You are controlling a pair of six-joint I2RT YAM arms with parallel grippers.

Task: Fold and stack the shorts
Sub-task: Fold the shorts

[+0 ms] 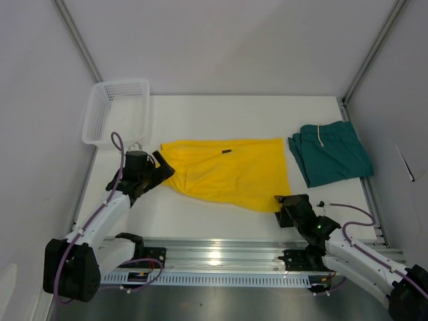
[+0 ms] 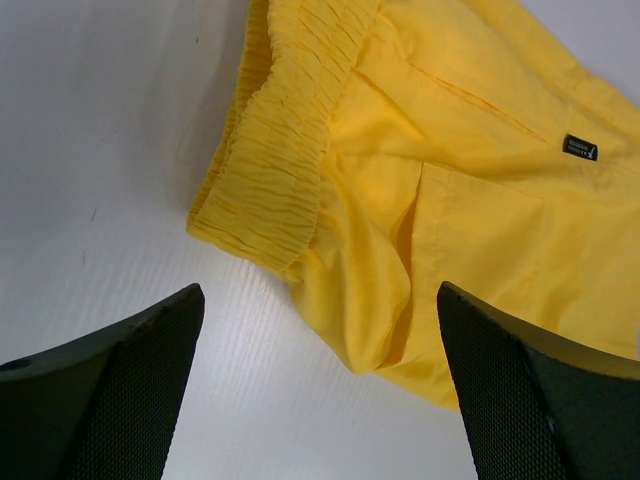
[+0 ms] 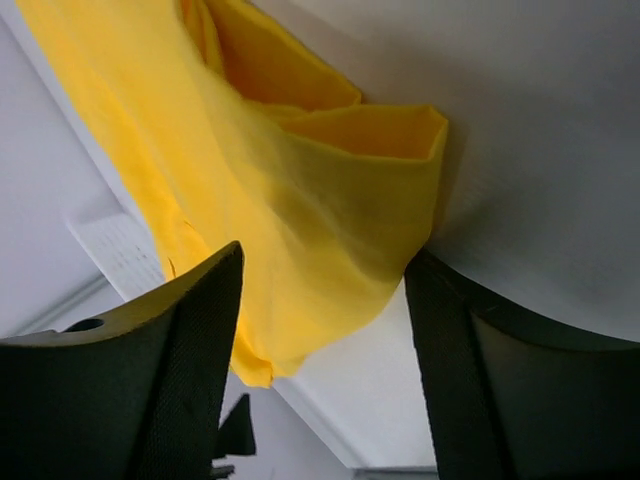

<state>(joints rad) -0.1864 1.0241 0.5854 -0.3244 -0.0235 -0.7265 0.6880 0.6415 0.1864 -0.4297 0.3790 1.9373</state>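
The yellow shorts (image 1: 227, 170) lie spread flat in the middle of the table, with a small black logo (image 1: 227, 153) facing up. The dark teal-green shorts (image 1: 331, 154) lie folded at the right, white drawstring showing. My left gripper (image 1: 165, 166) is open at the yellow shorts' left end. In the left wrist view (image 2: 320, 300) its jaws stand wide apart just short of the elastic waistband (image 2: 285, 150), holding nothing. My right gripper (image 1: 283, 200) is open at the near right corner. In the right wrist view (image 3: 325, 262) that corner of the yellow cloth (image 3: 300, 230) hangs between the open fingers.
A white plastic mesh basket (image 1: 117, 110) stands at the far left corner. A metal rail (image 1: 221, 257) runs along the near edge between the arm bases. White walls close in the table on the left, back and right.
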